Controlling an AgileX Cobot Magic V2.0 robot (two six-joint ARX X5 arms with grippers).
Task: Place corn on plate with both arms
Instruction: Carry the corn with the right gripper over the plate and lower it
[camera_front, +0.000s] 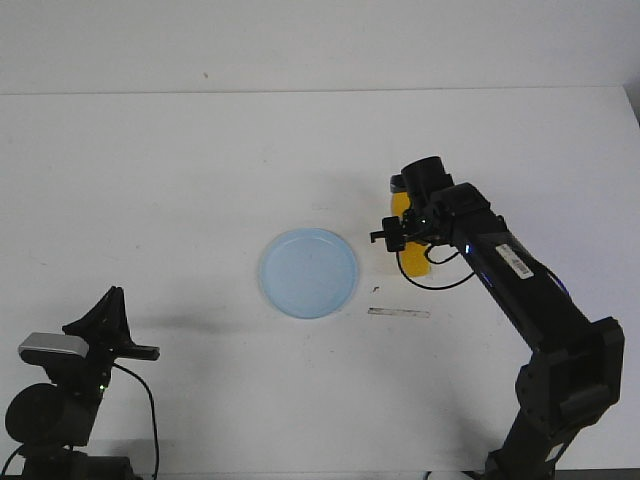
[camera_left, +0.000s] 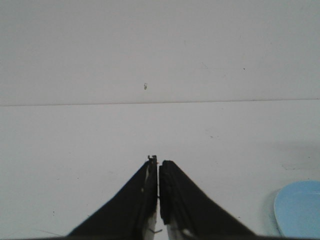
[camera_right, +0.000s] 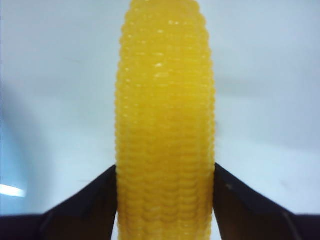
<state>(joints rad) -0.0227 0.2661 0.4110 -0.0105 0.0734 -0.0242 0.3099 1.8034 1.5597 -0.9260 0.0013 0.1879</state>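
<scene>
Bright yellow, ridged corn cob (camera_right: 165, 130) pinched across its middle between the right black pincer gripper (camera_front: 408, 236), just right of the round pale-blue shallow plate (camera_front: 309, 272), apparently gripped centrally for balance before transfer. Left black gripper (camera_left: 158, 192) parked near-left of the plate, fingers pressed together, grasping nothing

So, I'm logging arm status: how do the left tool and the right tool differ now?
The left tool is shut on nothing; the right tool is clamped on the corn. The left tool sits back near the robot's base, away from the plate; the right tool is extended out beside the plate. Both have black fingers.
</scene>
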